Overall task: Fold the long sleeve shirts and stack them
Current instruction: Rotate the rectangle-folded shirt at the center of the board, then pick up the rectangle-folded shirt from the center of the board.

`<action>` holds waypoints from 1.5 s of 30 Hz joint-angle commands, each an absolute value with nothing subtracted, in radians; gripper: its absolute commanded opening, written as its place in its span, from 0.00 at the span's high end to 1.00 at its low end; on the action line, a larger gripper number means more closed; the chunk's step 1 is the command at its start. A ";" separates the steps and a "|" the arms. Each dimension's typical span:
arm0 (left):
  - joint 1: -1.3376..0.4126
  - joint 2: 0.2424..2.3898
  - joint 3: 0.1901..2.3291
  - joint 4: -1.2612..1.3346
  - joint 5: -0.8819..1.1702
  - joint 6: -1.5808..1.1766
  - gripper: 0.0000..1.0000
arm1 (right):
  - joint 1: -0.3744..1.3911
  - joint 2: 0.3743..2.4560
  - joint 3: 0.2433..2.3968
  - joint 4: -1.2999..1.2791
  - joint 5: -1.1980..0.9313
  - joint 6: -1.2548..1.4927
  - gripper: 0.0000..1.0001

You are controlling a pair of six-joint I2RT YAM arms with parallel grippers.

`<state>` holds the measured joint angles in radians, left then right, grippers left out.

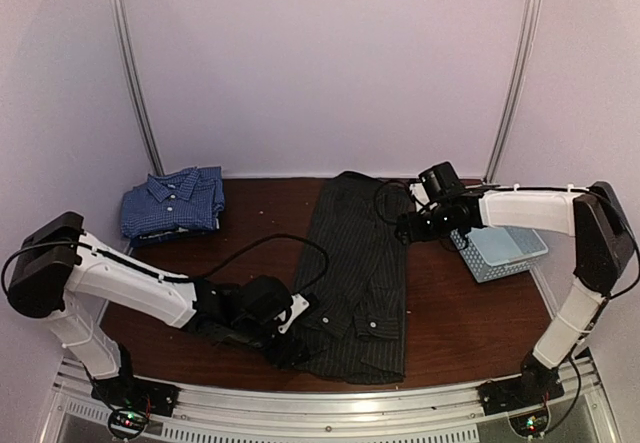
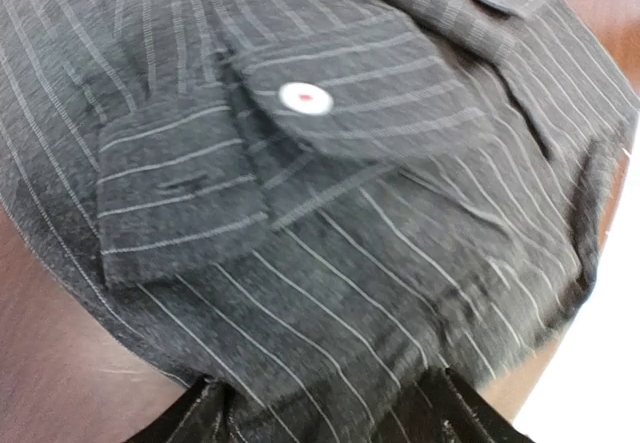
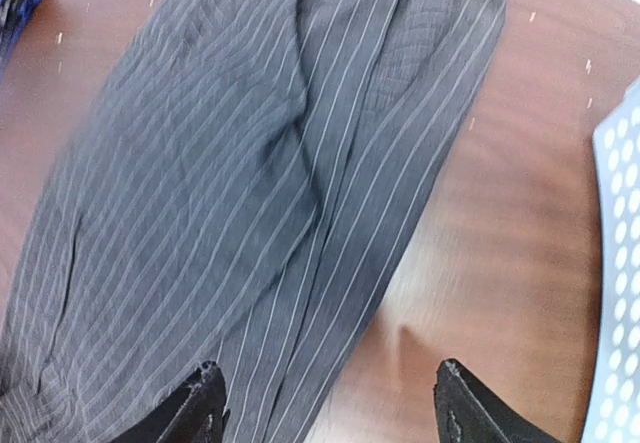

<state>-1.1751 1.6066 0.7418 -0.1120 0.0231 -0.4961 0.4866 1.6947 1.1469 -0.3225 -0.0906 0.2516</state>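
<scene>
The black pinstriped shirt (image 1: 355, 263) lies lengthwise in the middle of the table, folded into a narrow strip. The blue checked shirt (image 1: 173, 201) lies folded at the back left. My left gripper (image 1: 303, 341) is low at the black shirt's near left edge. In the left wrist view the gripper (image 2: 330, 425) is open, with the cloth (image 2: 330, 293) lying between its fingers and a buttoned cuff (image 2: 305, 98) beyond. My right gripper (image 1: 402, 228) is open over the shirt's right edge. In the right wrist view the gripper (image 3: 325, 408) has one finger over the cloth (image 3: 250, 193) and one over bare table.
A light blue plastic basket (image 1: 503, 249) stands at the right, just to the right of my right gripper, and its rim shows in the right wrist view (image 3: 618, 263). The brown table (image 1: 450, 313) ends at a metal rail in front. Pale walls close in the back and sides.
</scene>
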 commanded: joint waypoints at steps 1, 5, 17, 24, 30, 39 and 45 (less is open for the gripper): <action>-1.198 1.556 0.765 -0.120 -0.018 -0.423 0.28 | 0.562 1.565 1.005 -0.297 -0.088 0.285 0.28; -1.198 1.453 0.707 -0.070 -0.036 -0.322 0.23 | 0.661 1.429 0.865 -0.282 -0.073 0.298 0.28; -1.199 1.432 0.624 0.026 -0.009 -0.168 0.12 | 0.778 1.225 0.702 -0.320 -0.079 0.371 0.29; -1.206 1.525 0.637 0.018 0.000 -0.163 0.13 | 0.778 1.244 0.684 -0.311 -0.087 0.381 0.29; -1.211 1.584 0.645 0.017 0.000 -0.163 0.23 | 0.777 1.235 0.666 -0.301 -0.111 0.396 0.29; -1.218 1.566 0.634 0.005 0.039 -0.221 0.71 | 0.834 1.157 0.592 -0.308 -0.131 0.455 0.32; -1.221 1.530 0.638 -0.065 0.072 -0.292 0.95 | 1.002 1.085 0.523 -0.257 -0.087 0.520 0.32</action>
<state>-1.2129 1.5616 0.6357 -0.0166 0.0254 -0.2359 0.9092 1.1355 0.5652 -0.3088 -0.1215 0.4625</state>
